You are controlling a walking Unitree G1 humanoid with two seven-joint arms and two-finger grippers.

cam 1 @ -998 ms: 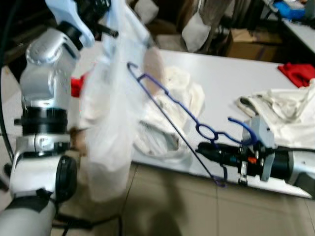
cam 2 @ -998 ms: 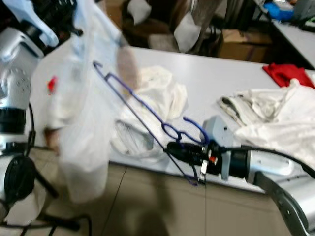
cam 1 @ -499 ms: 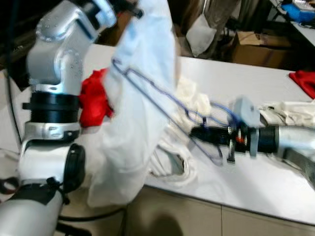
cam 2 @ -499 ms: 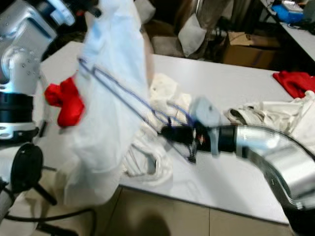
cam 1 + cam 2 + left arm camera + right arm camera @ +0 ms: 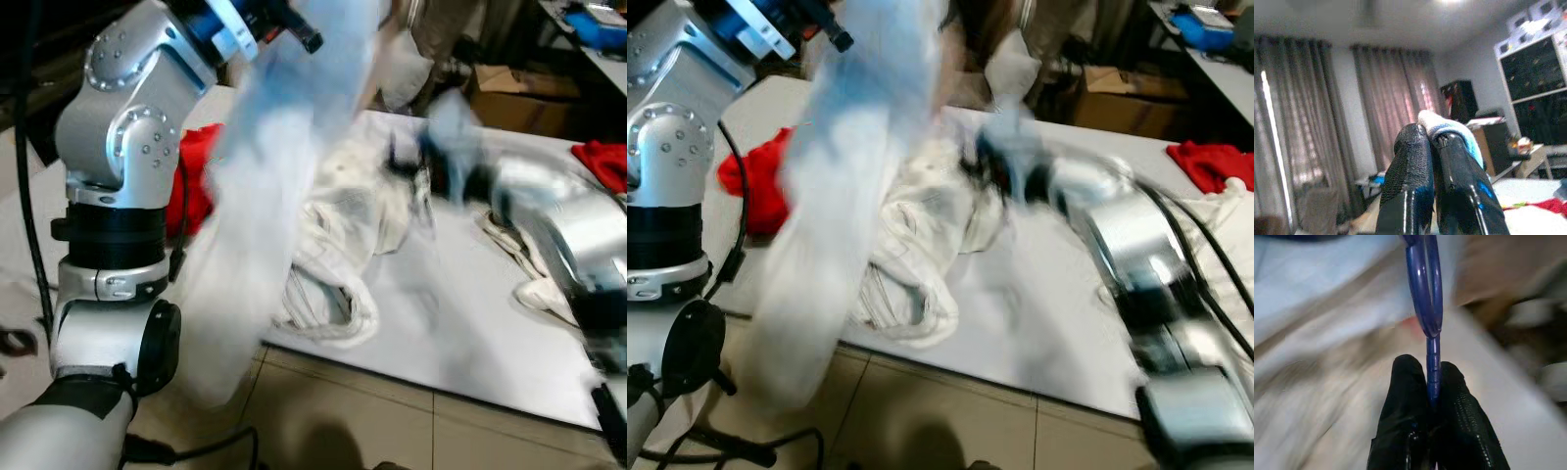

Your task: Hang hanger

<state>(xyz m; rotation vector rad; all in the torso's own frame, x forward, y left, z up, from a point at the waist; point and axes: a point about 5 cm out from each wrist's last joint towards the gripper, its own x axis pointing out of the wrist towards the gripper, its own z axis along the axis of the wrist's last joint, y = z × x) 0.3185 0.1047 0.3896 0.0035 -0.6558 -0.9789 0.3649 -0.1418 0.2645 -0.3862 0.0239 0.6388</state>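
My left gripper is raised at the upper left, shut on a pale white-blue garment that hangs down past the table's front edge. In the left wrist view its fingers pinch a fold of that cloth. My right gripper is shut on the stem of a blue wire hanger. In the eye views the right arm is a blur over the middle of the table, and the hanger cannot be made out there.
A white table carries a pile of cream clothes. A red cloth lies behind the left arm and another red cloth at the far right. Cardboard boxes and clutter stand behind the table.
The right arm has swung up and toward the back of the table with the hanger, blurring. The garment in the left gripper hangs more slanted. The camera has shifted a little.
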